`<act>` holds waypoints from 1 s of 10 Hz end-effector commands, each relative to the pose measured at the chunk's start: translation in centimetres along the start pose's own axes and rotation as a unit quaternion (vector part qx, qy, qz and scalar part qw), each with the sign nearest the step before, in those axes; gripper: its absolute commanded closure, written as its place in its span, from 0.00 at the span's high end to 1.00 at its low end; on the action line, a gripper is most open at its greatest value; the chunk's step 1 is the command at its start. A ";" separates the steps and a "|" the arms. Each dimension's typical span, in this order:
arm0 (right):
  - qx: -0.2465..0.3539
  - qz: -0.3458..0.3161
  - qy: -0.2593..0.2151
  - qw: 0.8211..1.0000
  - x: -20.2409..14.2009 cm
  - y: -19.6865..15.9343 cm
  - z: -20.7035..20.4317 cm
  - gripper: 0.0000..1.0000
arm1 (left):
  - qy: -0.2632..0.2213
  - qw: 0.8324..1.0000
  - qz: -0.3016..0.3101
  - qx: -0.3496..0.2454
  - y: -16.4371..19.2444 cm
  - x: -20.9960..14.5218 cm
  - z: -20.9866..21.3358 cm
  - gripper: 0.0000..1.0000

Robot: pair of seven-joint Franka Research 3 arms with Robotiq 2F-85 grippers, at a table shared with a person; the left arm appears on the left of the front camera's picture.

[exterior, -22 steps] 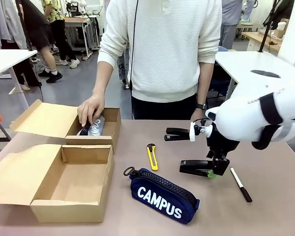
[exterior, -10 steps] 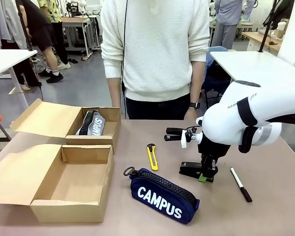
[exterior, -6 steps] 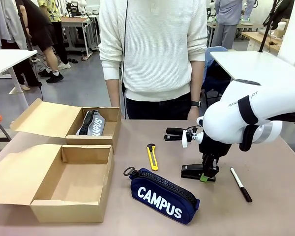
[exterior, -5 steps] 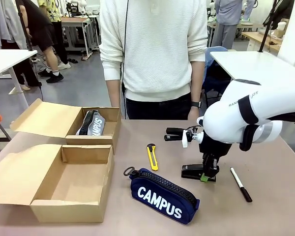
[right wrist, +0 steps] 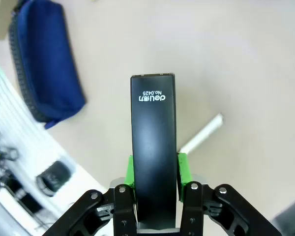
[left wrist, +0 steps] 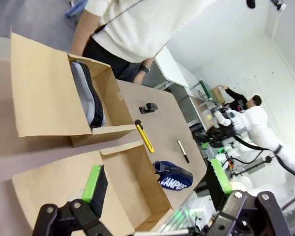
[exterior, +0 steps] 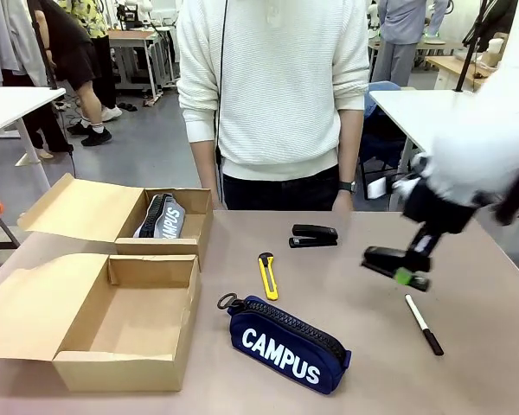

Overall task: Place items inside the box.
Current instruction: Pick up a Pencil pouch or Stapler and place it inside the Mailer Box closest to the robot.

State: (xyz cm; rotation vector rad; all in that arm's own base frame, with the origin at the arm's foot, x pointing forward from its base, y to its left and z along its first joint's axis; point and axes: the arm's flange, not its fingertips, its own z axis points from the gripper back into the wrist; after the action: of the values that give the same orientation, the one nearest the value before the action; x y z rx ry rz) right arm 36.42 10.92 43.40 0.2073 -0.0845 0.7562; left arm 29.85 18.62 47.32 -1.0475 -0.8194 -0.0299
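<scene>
Early days imo: grey case (exterior: 163,216) sits in the far box (exterior: 196,204). R gripper (exterior: 406,275) is clamped on a stapler (exterior: 382,257), up off the surface (exterior: 346,372). Navy case (exterior: 285,343), knife (exterior: 266,277), 2nd stapler (exterior: 313,235) and marker (exterior: 424,325) aren't in yet. L gripper (left wrist: 156,177) is spread wide w/ nothing in it.

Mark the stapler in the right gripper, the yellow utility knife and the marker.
held stapler (exterior: 381,257): front view, black body.
yellow utility knife (exterior: 266,278): front view, mid handle.
marker (exterior: 420,320): front view, white barrel.

R arm (exterior: 477,160) smeared w/ blur, cut by pic edge; grey pencil case (exterior: 163,218) half-hidden in far box (exterior: 201,223); marker (right wrist: 201,133) partly behind stapler (right wrist: 154,147).
</scene>
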 end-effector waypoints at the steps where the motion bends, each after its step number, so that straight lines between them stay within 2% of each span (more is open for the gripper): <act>1: -0.058 -0.078 -0.006 0.995 -4.9 6.1 3.4 0.00 | -0.010 1.000 -0.009 -0.009 0.0 -0.1 -0.1 1.00; 2: -0.084 -0.090 -0.003 0.992 -6.6 8.3 4.0 0.00 | -0.010 1.000 -0.009 -0.009 0.0 -0.1 -0.1 1.00; 3: -0.105 -0.108 0.011 0.989 -7.8 8.7 4.4 0.00 | -0.010 1.000 -0.009 -0.009 0.0 -0.1 -0.1 1.00; 4: -0.046 -0.079 -0.014 0.996 -4.2 4.6 4.8 0.00 | -0.010 1.000 -0.009 -0.009 0.0 -0.1 -0.1 1.00; 5: -0.046 -0.079 -0.014 0.996 -4.2 4.6 4.8 0.00 | -0.010 1.000 -0.009 -0.009 0.0 -0.1 -0.1 1.00; 6: -0.077 -0.096 -0.014 0.992 -5.5 7.3 6.9 0.37 | -0.010 1.000 -0.009 -0.009 0.0 -0.1 -0.1 1.00; 7: 0.018 -0.069 -0.056 0.996 -4.7 5.7 5.9 0.37 | -0.010 1.000 -0.009 -0.009 0.0 -0.1 -0.1 1.00; 8: 0.035 -0.107 -0.071 0.991 -2.3 6.6 5.8 0.37 | -0.010 1.000 -0.009 -0.009 0.0 -0.1 -0.1 1.00; 10: 0.067 -0.240 -0.014 0.968 3.7 11.2 4.0 0.37 | -0.010 1.000 -0.009 -0.009 0.0 -0.1 -0.1 1.00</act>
State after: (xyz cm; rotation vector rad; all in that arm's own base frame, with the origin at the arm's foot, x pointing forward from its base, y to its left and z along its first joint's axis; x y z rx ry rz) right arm 29.82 15.98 49.14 0.3284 -0.0566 0.4226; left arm 29.84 18.68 47.25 -1.0473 -0.8197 -0.0291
